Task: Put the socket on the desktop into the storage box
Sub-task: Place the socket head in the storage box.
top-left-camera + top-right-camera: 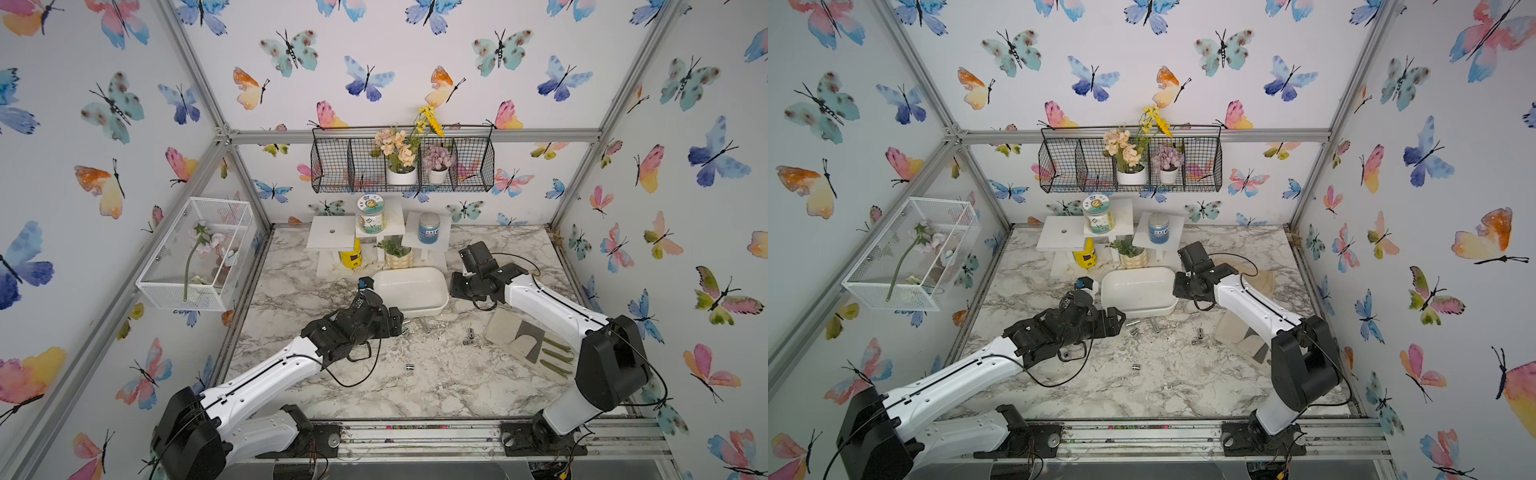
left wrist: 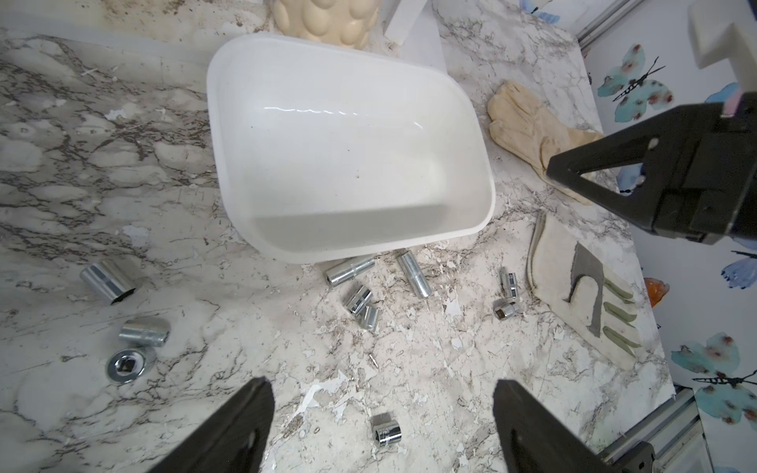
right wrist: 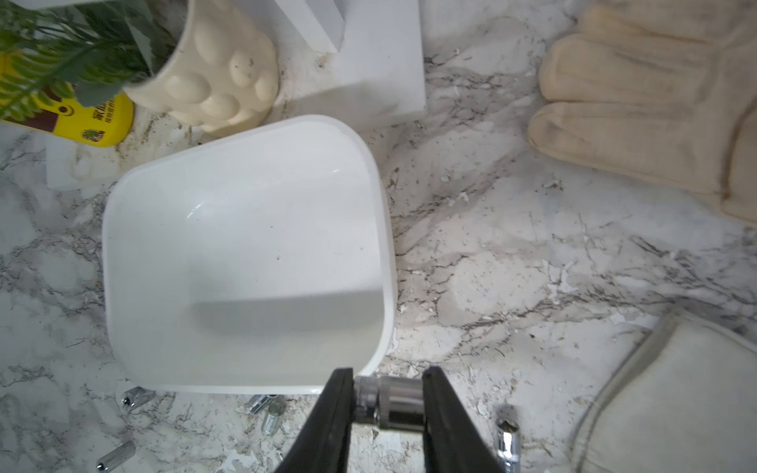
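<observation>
Socket (image 3: 399,403): chrome, pinched end to end between the two fingers of the right gripper (image 3: 389,387), jaws narrowed to its length, lifted clear of the desktop (image 1: 415,386). Held at the near right corner of the box (image 3: 245,245); hard to tell whether over the rim or just outside it.

Box: glossy white, upright on the desktop, far of centre. Nothing in it but a few dark specks on the floor.

Left gripper (image 2: 381,383): spread wide, gripping nothing, hovering at the box's near left corner.

Loose sockets (image 2: 413,274): several, chrome, scattered on the desktop near of the box. Two long ones just beside its near wall, one short one below the left gripper.

Gloves (image 2: 532,127): two, pale, flat on the desktop right of the box.

Cream pot (image 3: 217,82): green plant in it, just far of the box.

Black basket (image 1: 332,166) on the far wall: two white pots of flowers in its middle part.

Mesh basket (image 1: 166,286) on the left wall: a long-stemmed flower inside.
</observation>
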Robot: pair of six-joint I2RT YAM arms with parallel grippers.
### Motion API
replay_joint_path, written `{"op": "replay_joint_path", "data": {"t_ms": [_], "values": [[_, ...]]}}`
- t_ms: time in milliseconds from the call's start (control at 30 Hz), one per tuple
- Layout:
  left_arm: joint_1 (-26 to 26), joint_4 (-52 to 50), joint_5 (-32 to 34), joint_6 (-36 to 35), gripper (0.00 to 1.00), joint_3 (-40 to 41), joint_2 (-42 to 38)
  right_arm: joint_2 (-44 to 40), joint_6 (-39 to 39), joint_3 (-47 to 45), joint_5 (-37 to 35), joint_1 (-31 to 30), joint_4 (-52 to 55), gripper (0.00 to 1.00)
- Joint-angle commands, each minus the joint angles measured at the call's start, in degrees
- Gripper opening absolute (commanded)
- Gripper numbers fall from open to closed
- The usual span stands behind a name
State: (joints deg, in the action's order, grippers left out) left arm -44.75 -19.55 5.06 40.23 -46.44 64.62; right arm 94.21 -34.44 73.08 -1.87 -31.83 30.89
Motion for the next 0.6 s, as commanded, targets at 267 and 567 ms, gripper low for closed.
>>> {"op": "replay_joint_path", "data": {"t_ms": [267,567], "values": [[2.7,-2.5,0.3,2.9,0.89,3.1,-4.9,14.4,3.3,11.0,0.5,-3.7,2.7,0.31],[2.8,-1.8,0.0,2.9,0.89,3.9,-5.4,21.2,4.0,15.1,-0.2,-3.8,3.9,0.31]]}}
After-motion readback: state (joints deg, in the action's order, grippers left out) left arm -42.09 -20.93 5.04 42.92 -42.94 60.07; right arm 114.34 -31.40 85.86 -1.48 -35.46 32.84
